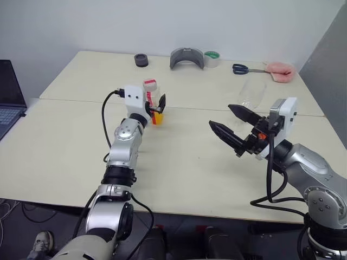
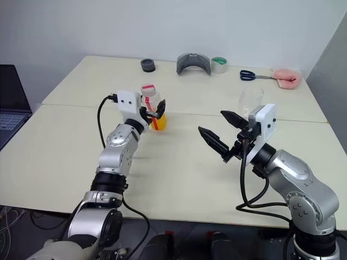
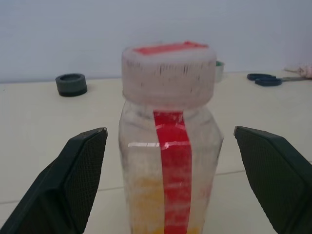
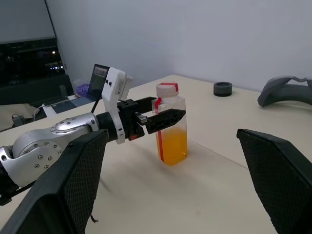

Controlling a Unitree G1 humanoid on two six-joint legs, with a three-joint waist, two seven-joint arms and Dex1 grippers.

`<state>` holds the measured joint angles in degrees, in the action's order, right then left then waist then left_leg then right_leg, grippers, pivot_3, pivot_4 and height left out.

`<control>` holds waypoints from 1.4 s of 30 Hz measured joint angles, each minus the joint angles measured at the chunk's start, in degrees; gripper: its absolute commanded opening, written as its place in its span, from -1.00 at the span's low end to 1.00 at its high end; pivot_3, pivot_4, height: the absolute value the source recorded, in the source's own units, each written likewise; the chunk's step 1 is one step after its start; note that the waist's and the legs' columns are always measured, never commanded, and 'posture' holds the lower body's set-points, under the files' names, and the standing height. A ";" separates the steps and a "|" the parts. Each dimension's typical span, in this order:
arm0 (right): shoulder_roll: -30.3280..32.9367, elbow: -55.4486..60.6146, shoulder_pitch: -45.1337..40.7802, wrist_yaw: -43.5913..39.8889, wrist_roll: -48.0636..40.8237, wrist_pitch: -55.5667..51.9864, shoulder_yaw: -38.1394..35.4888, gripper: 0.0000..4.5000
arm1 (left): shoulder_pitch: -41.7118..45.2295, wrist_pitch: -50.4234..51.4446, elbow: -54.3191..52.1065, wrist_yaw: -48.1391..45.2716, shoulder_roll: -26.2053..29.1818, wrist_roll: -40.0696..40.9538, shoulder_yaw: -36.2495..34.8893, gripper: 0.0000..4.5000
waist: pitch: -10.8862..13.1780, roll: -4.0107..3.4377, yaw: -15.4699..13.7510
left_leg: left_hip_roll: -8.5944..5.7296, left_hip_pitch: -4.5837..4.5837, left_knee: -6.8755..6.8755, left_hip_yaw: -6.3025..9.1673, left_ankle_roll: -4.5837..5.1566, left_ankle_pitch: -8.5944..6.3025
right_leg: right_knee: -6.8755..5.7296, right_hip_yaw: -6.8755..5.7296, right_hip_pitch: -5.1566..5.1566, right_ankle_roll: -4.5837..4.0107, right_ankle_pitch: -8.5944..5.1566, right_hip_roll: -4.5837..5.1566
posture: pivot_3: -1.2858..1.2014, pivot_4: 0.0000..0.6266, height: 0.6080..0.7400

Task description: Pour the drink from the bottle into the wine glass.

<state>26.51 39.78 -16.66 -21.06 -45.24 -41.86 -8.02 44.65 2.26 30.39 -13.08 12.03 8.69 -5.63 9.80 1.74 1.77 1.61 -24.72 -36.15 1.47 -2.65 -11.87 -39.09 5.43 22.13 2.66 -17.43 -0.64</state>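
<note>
The bottle [image 1: 152, 103] stands upright on the table left of centre, a small clear one with a red stripe and a white-and-pink cap. The orange drink [image 4: 173, 145] fills its lower part. My left gripper [image 3: 169, 129] is open, one finger on either side of the bottle at neck height with a gap on both sides. The wine glass [image 1: 252, 93] stands farther back on the right; its lower part is hidden behind my right gripper [image 1: 221, 115]. That gripper is open and empty, hovering above the table and pointing left toward the bottle.
Along the far edge of the table [image 1: 179, 162] lie a black ring [image 1: 141, 60], a grey curved piece [image 1: 186, 57], a tape roll [image 1: 211, 58], scissors [image 1: 241, 69] and a pink cloth [image 1: 280, 70]. A laptop [image 1: 8, 97] sits off to the left.
</note>
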 measured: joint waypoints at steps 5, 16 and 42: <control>0.04 0.13 -0.24 1.30 -0.06 -0.15 0.26 1.00 | 2.62 -3.71 6.22 -0.11 -0.59 -0.08 -0.14 0.99 | 0.00 0.00 0.00 | 0.00 -0.01 0.00 0.01 0.00 0.00 | 0.00 -0.01 0.00 0.00 0.00 0.00 | 0.03 -0.52 1.00; 0.25 1.42 -2.15 5.25 -1.96 -1.75 0.25 1.00 | 4.51 -8.29 12.76 -1.58 -0.70 -0.12 -0.38 0.74 | 0.00 0.01 -0.01 | 0.00 -0.03 0.00 0.02 0.00 0.00 | 0.00 -0.03 0.02 0.00 0.00 0.00 | 0.03 -0.52 1.00; 3.42 -5.91 -11.09 4.10 -0.31 -2.67 4.01 1.00 | 5.11 0.14 3.23 -14.59 -0.73 1.49 3.66 -0.04 | 0.02 0.00 0.02 | -0.01 -0.06 0.01 0.00 0.00 0.01 | -0.03 -0.02 0.07 -0.01 0.00 0.00 | 0.03 -0.52 1.00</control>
<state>29.93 33.87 -27.75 -16.96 -45.55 -44.53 -4.02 49.75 2.40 33.62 -27.67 11.30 10.17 -1.97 9.82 1.74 1.79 1.60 -24.78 -36.14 1.47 -2.65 -11.87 -39.12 5.40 22.20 2.65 -17.42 -0.63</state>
